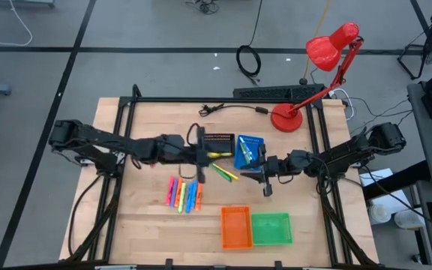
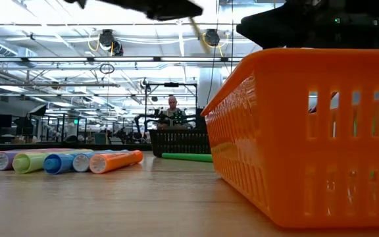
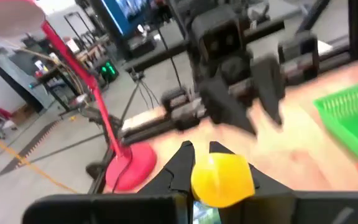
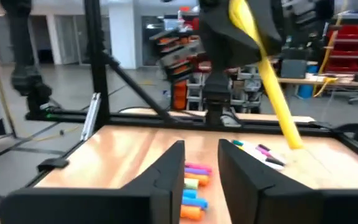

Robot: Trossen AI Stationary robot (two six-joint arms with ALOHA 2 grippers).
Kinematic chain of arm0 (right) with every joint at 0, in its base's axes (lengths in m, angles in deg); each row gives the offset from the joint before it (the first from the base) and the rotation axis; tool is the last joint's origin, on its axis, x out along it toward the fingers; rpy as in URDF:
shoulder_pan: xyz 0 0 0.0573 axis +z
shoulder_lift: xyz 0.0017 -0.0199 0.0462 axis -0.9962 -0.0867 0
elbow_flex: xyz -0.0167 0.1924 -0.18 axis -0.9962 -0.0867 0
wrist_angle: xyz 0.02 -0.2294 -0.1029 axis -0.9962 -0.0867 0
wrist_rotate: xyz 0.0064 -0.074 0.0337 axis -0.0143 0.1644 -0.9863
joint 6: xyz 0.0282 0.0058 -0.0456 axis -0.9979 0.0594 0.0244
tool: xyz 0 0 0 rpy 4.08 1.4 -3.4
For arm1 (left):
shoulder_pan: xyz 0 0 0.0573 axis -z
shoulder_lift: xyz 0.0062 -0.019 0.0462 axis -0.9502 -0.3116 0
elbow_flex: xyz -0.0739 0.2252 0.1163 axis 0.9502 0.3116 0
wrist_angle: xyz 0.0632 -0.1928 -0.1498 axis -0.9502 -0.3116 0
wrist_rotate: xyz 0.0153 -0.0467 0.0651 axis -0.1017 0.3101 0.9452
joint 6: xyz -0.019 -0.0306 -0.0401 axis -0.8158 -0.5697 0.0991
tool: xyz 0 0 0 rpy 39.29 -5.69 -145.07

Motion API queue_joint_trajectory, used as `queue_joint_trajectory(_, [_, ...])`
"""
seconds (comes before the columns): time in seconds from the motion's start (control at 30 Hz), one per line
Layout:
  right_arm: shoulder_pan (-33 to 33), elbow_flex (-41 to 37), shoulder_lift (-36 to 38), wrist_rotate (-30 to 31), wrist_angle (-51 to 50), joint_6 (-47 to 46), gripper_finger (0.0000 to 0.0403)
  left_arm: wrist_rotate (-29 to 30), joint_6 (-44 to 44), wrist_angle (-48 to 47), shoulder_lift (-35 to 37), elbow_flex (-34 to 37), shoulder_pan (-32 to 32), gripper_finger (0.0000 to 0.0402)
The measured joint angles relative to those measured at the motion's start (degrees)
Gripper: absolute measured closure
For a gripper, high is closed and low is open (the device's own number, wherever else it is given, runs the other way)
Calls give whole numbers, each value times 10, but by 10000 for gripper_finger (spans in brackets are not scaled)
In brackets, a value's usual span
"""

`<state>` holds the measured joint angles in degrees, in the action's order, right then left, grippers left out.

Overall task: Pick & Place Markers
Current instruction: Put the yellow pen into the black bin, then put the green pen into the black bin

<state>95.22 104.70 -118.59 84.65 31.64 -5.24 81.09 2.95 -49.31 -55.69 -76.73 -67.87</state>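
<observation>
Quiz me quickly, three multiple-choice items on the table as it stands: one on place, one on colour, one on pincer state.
1. The orange plastic tray sits beside which tray?
A. black
B. green
C. blue

2. What colour is the slim marker in the left pincer?
A. yellow
B. pink
C. blue

3. The right pincer is:
A. shut on a marker
B. shut on a tray
C. open, empty

Answers:
1 B: the green plastic tray touches its side in the high view.
2 A: a yellow marker shows between its fingers.
3 C: its fingers stand apart with nothing between.
</observation>
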Motion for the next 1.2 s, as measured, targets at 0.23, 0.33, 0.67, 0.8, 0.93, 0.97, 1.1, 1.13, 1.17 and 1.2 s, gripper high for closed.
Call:
queue_joint_trajectory(0.23, [0,0,0,0,0,1,283,-142,-50,194,55,183,-128,366])
queue_joint_trajectory(0.33, [0,0,0,-1,2,2,281,-200,-92,301,27,252,-188,366])
queue_joint_trajectory(0.67, [-1,0,0,2,6,21,289,-268,-145,431,-168,227,-234,366])
queue_joint_trajectory(0.8, [-1,0,0,0,1,21,289,-265,-148,432,-198,201,-234,323])
queue_joint_trajectory(0.93, [-1,0,0,0,-8,8,288,-250,-148,432,-193,198,-234,268])
queue_joint_trajectory(0.97, [-1,0,0,0,-11,3,287,-248,-151,432,-189,198,-234,258])
queue_joint_trajectory(1.1, [-1,0,0,0,-21,2,287,-248,-159,425,-174,198,-234,229])
queue_joint_trajectory(1.13, [-1,0,0,1,-21,2,287,-247,-162,424,-169,198,-234,224])
queue_joint_trajectory(1.17, [-1,0,0,4,-21,2,287,-248,-169,424,-164,198,-234,220])
queue_joint_trajectory(1.2, [2,0,0,16,-26,2,286,-248,-176,423,-158,198,-233,216])
